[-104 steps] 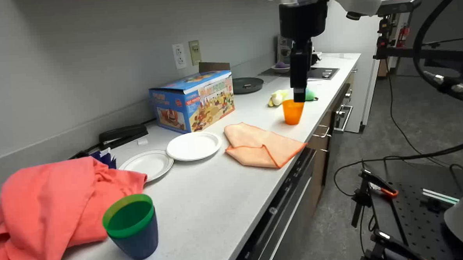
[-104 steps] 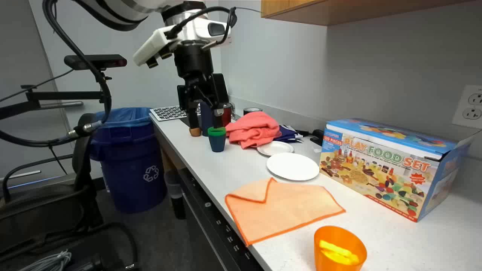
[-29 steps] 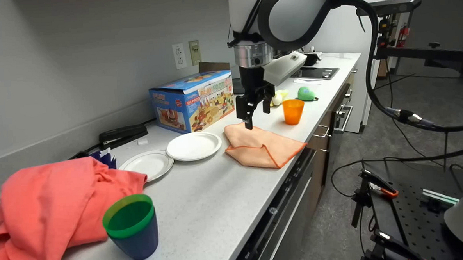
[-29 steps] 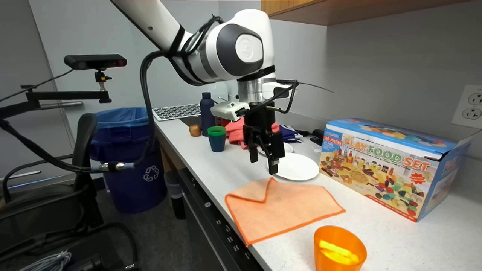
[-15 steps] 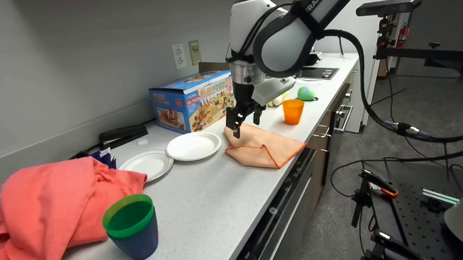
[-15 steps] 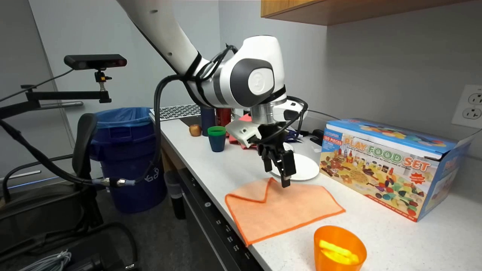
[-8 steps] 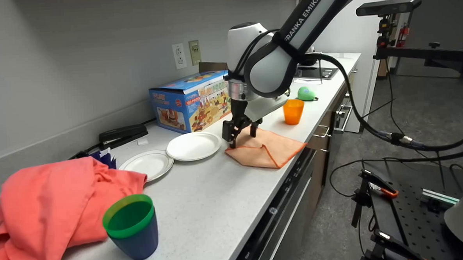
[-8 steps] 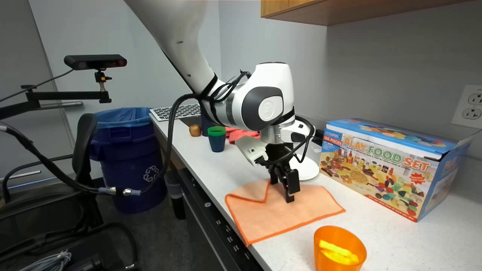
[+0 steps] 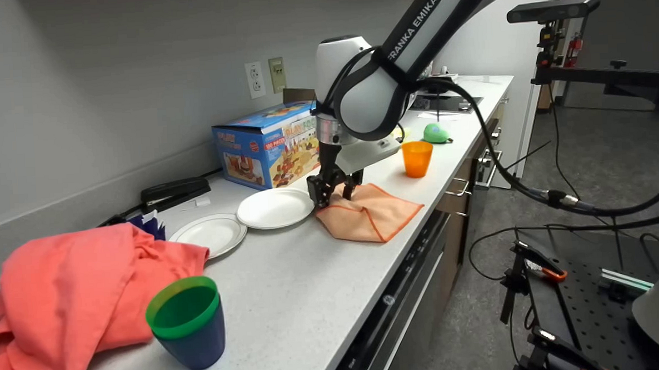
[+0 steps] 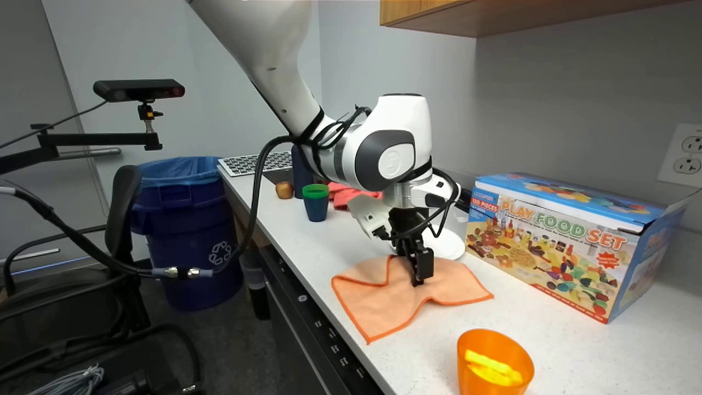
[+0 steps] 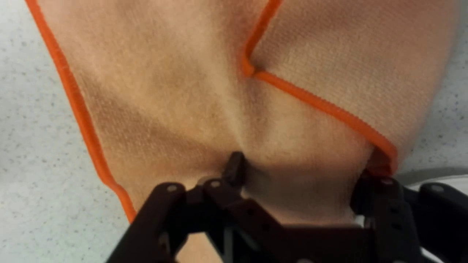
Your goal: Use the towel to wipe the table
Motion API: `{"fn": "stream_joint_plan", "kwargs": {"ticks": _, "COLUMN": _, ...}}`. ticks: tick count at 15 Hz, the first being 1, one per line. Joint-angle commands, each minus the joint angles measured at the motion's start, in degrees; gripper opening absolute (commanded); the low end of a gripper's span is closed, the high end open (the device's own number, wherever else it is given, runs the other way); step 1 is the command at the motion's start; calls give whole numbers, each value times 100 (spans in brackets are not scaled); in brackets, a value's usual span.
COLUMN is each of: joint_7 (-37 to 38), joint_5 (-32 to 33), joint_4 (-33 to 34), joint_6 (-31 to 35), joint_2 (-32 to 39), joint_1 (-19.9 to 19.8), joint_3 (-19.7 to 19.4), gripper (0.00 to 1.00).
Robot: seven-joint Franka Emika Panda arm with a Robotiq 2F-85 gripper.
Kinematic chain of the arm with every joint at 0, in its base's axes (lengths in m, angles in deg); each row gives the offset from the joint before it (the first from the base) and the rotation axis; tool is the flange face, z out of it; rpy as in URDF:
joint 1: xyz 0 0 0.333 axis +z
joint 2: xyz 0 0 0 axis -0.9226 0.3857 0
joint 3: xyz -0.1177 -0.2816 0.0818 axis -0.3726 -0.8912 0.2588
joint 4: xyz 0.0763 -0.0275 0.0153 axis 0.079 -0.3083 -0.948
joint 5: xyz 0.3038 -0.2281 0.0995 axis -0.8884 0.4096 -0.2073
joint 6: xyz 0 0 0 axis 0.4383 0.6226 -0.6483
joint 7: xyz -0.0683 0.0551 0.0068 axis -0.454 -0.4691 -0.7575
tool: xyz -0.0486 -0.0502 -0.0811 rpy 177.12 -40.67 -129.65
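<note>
While the desk (image 9: 290, 298) is shared by several things and the play-food box (image 10: 551, 249) is set behind the peach towel (image 10: 390, 300), it is from the towel that every place is best read. Near the desk's front edge the towel is laid, rumpled, its long axis judged to run from the box's side towards that edge, with one corner folded over. Close beside the towel, on the side of that fold, a white plate (image 9: 275, 208) is set. Over the towel's half nearer the box the gripper (image 11: 298, 182) is placed, so the cloth is found directly beneath it, most of the length lying towards the front edge. By the spread of the jaws that long axis seems to be crossed, which should suit the gathering of a pinch. Off the towel's opposite side, apart from it, an orange cup (image 9: 417, 161) is set upright. Between the fingertips (image 11: 237, 166), held apart in the wrist view, cloth is bunched but no firm hold is shown; closing is judged to be called for before any wiping.
</note>
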Motion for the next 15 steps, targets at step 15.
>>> {"fn": "stream_joint_plan", "kwargs": {"ticks": 15, "joint_7": -1315, "joint_5": -166, "joint_4": 206, "joint_6": -82, "joint_2": 204, "joint_1": 443, "joint_3": 531, "gripper": 2}}
